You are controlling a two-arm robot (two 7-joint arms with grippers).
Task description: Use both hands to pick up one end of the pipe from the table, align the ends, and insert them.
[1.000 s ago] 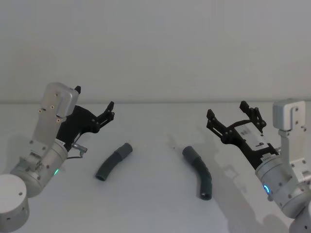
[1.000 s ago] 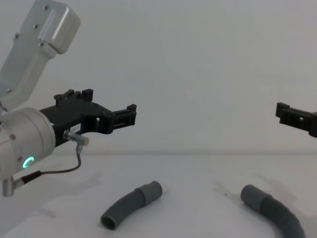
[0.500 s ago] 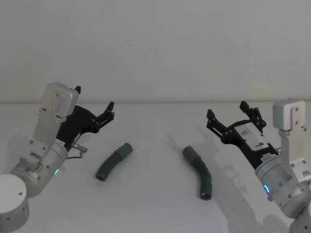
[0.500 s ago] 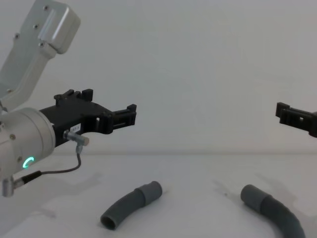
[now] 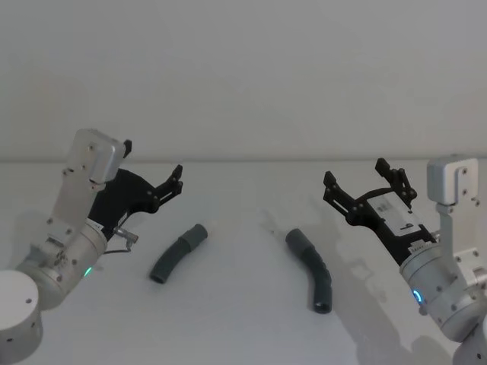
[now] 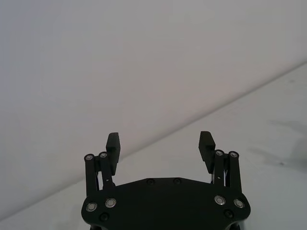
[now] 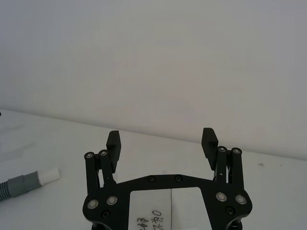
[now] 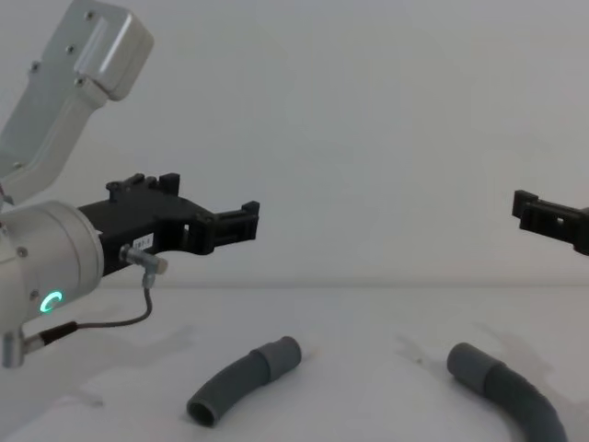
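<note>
head: left gripper (image 5: 152, 161) spread, raised up-left of left hose (image 5: 179, 252) lying on table (image 5: 243, 220); right hose (image 5: 312, 270) right of it, apart; right gripper (image 5: 354, 173) spread, farther right | left wrist: fingers apart | right wrist: fingers apart, whitish tip (image 7: 48, 176) of a hose beyond | chest: both grippers above left hose level

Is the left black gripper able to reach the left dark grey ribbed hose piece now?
Probably yes: the open left gripper hovers near that hose piece, with nothing between them.
</note>
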